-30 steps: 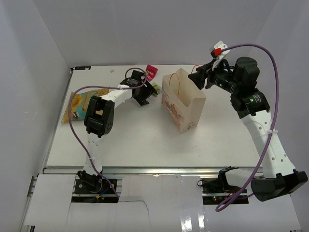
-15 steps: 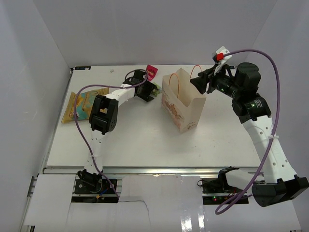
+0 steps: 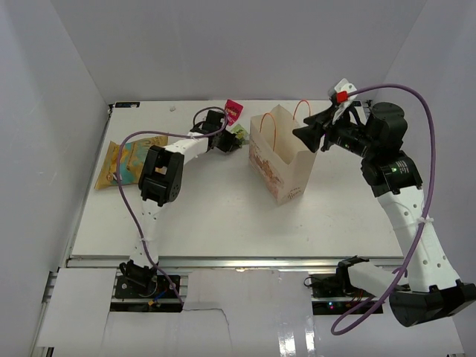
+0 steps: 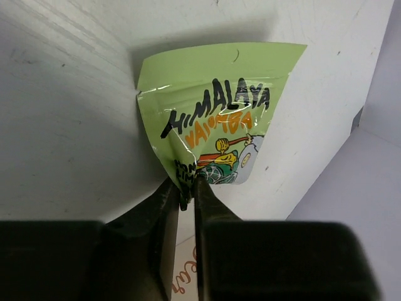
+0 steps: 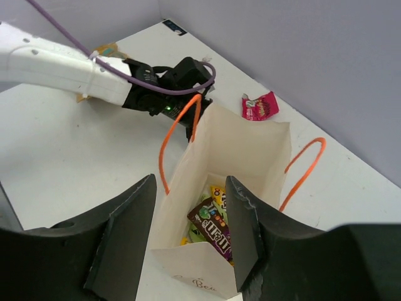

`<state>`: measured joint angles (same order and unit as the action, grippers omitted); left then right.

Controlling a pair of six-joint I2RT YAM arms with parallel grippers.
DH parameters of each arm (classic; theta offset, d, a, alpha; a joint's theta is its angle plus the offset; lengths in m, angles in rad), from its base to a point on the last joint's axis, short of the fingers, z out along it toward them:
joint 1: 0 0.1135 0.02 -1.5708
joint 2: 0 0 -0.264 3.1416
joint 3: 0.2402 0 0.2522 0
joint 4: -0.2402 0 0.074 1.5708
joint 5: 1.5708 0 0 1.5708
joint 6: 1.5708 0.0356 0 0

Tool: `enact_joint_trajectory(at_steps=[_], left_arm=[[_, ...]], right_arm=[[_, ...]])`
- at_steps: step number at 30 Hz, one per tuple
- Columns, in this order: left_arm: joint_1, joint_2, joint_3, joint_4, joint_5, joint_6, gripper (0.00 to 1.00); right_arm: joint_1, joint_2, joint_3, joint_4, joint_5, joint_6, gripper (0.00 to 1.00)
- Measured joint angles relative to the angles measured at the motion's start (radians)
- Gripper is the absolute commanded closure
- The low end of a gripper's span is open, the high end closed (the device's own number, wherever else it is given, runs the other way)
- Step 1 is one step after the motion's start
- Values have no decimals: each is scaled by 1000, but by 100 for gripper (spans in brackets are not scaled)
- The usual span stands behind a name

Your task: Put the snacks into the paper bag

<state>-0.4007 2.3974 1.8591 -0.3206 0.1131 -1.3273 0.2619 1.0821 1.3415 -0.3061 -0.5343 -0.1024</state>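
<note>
A green snack packet (image 4: 213, 119) lies on the white table just left of the paper bag (image 3: 282, 160). My left gripper (image 4: 187, 191) is shut on the packet's near corner; from above the left gripper (image 3: 227, 143) sits low beside the green packet (image 3: 239, 133). The beige paper bag (image 5: 250, 144) stands upright with orange handles. Inside it lie a dark brown packet (image 5: 213, 229), a yellow one (image 5: 217, 193) and something green. My right gripper (image 5: 190, 188) hovers open over the bag's mouth, holding nothing; from above the right gripper (image 3: 306, 134) is at the bag's right rim.
A magenta packet (image 3: 234, 111) lies behind the green one near the back wall, also in the right wrist view as the magenta packet (image 5: 260, 105). A large yellow-tan pouch (image 3: 125, 163) lies at the table's left side. White walls enclose the table.
My left gripper has reached forward to the green packet and shut on its corner. The right gripper has shifted slightly toward the table's front over the bag, still open.
</note>
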Motion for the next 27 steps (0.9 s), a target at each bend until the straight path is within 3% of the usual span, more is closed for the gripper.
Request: enact_joint_trajectory(at_steps=[8, 16, 21, 27], left_arm=[[6, -243, -359, 150, -42, 237, 94], [24, -700, -755, 308, -36, 495, 97], [25, -998, -957, 392, 35, 597, 96], [8, -1303, -1112, 440, 185, 657, 96]], right_arm=[[0, -29, -16, -66, -197, -139, 46], [17, -24, -13, -118, -356, -203, 46], [150, 77, 74, -204, -378, -233, 44], [313, 203, 133, -200, -268, -101, 38]])
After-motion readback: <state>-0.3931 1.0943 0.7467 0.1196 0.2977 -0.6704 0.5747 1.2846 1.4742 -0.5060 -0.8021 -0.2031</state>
